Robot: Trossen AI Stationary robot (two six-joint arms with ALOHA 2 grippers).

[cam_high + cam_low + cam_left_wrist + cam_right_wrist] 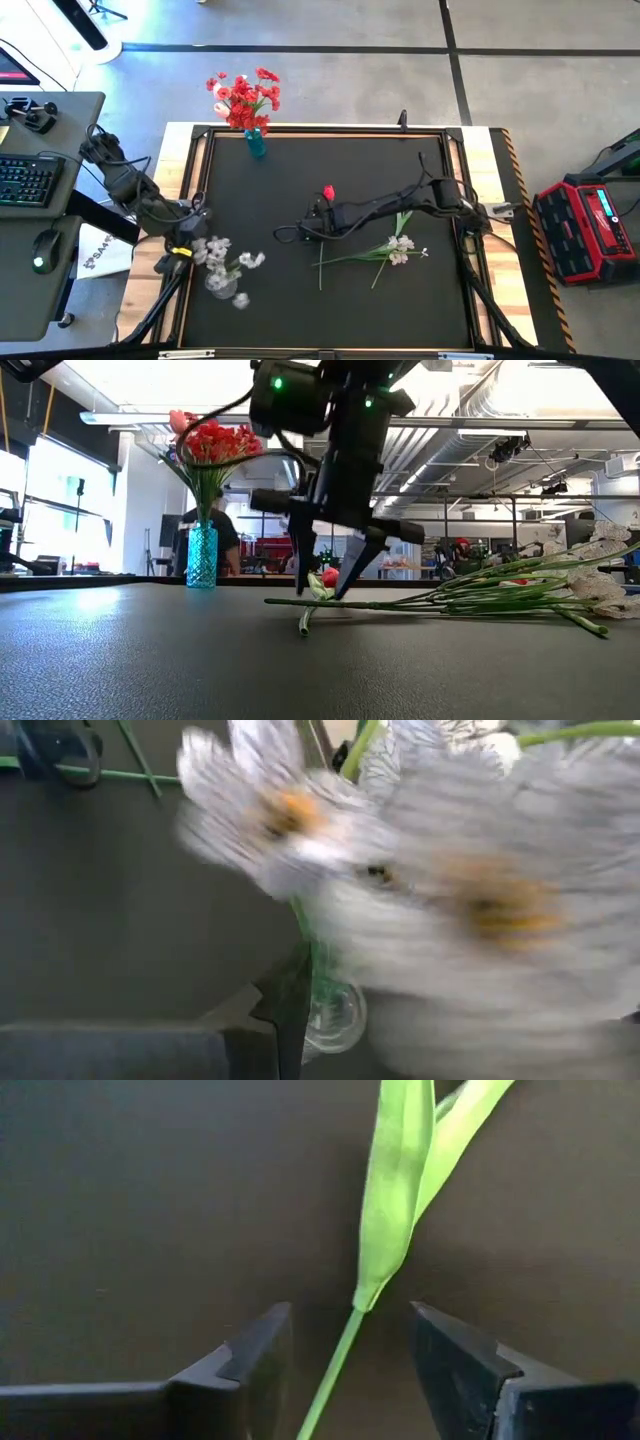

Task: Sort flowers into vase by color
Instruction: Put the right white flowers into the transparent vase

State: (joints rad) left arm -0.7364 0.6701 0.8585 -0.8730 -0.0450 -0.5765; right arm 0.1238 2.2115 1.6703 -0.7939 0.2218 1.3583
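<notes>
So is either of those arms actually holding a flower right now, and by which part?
Neither holds one. The right end effector stands open astride the red tulip's stem, just below its leaf, without touching it. The left end effector is by the white flowers in their clear vase; no hold shows.

A black table is seen from above. At its far left edge, red flowers are held in a blue vase. The right gripper is reached toward centre beside a red tulip. White flowers are laid nearby; the left gripper is placed by white blooms.
</notes>
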